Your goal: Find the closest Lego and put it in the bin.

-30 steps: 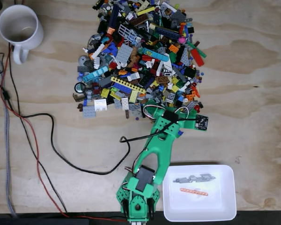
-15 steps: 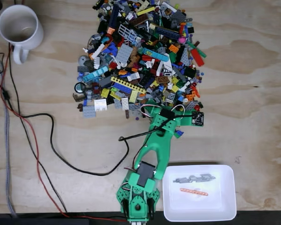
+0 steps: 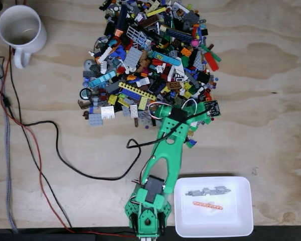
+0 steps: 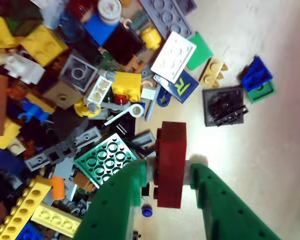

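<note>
Plywood table (image 3: 271, 100) (Lego pile (image 3: 150, 55), bin (image 3: 246, 221), mug (image 3: 21, 31))

— what sort of place is this?
— a hobby bench, i'd say, at home or in a small workshop. bare plywood top (image 3: 271, 100), loose red and black wires (image 3: 35, 145) trailing across it.
— anything homely?
— a white mug (image 3: 21, 30) in the corner, and a big heap of lego (image 3: 150, 60). the green arm (image 3: 163, 160) looks 3d-printed, with a white bin (image 3: 246, 221) beside it.
</note>
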Available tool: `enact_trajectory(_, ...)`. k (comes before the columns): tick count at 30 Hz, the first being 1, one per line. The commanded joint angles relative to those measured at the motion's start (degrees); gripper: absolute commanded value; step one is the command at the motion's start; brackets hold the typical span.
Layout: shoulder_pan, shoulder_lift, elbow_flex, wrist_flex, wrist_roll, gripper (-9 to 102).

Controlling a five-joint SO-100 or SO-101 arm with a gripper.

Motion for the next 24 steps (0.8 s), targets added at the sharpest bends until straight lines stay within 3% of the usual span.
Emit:
enact_trajectory(1, 10.28, 11.60, -10.99, 10.55, -14.06, 0)
enact_trajectory(7, 37.97, 22.94, -3.60, 10.37, -30.06, 0)
enact_trajectory(13, 57.30, 29.62, 5.71, 7.12, -39.90, 0)
enact_trajectory(21, 70.31, 37.53, 17.93, 3.69, -51.50, 0)
enact_trajectory(24, 70.84, 40.43, 20.30, 3.60, -53.61, 17)
